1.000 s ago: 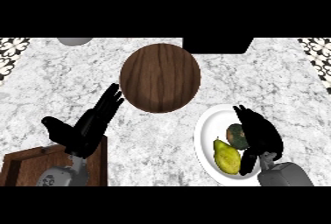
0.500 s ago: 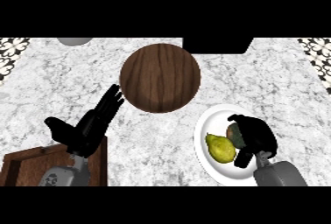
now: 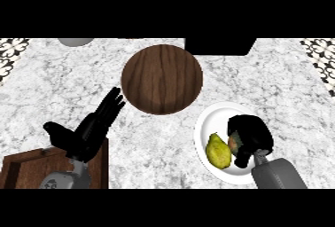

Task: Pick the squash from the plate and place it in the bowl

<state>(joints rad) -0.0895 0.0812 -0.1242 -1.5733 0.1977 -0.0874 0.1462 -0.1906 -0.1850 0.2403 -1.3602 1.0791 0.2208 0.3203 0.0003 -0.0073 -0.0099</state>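
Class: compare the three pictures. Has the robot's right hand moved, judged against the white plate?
Yes. The right hand has curled down over the plate, beside the squash; earlier its fingers pointed up past the plate's rim.

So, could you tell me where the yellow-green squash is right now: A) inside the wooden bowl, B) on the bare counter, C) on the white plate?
C: the squash lies on the white plate, beside the right hand, apart from the wooden bowl.
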